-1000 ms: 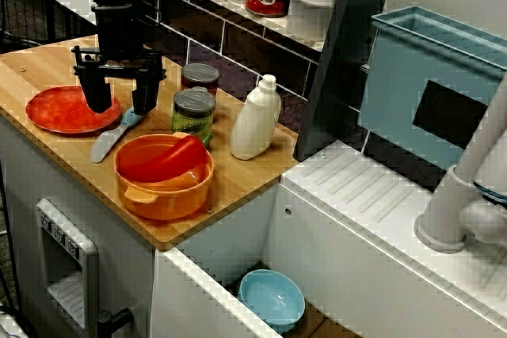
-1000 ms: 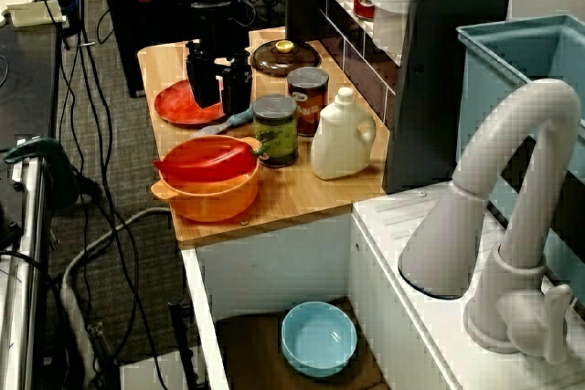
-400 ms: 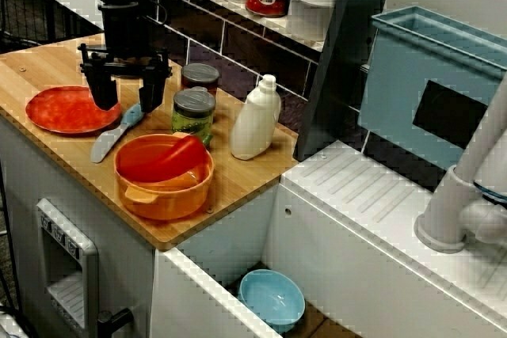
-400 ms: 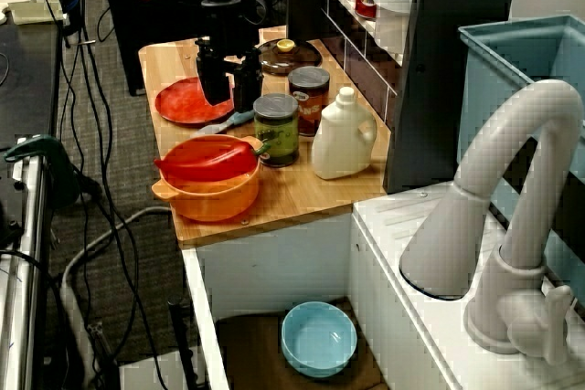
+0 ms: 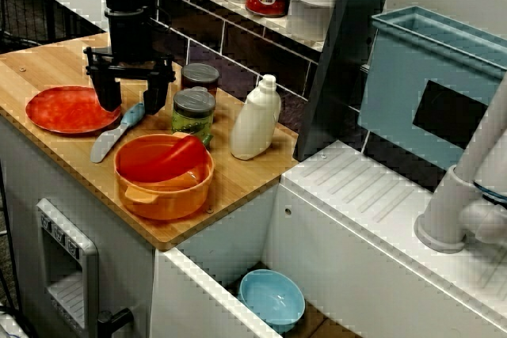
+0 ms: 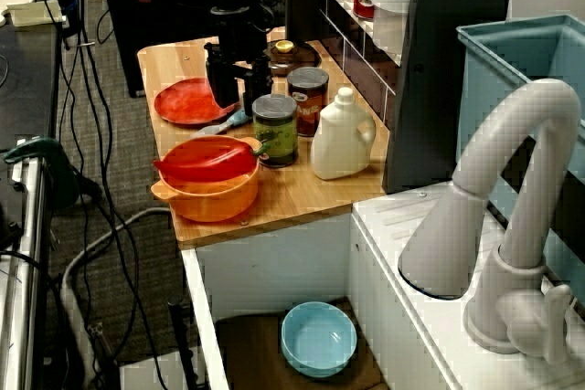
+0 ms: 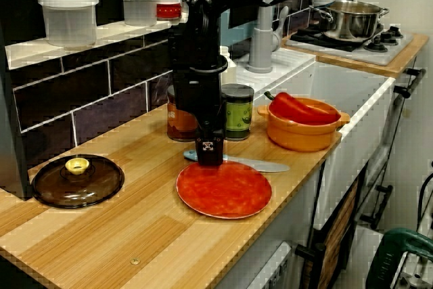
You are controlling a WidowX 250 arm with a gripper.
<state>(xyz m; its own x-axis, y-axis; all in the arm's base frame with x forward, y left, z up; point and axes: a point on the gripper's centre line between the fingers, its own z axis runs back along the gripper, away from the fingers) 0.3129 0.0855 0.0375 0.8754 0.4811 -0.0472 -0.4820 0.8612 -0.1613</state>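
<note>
two black fingers of the gripper are spread wide and nothing is gripped. they are set low over the blue handle of the knife; contact cannot be told. the knife is laid flat on the counter, between the red plate and the orange pot.

An orange pot holding a red pepper is set near the front edge of the wooden surface, a green jar, a brown jar and a white bottle are ranged behind it, a brown glass lid is laid close to the tiled wall, and a blue bowl is seen down in the sink.
</note>
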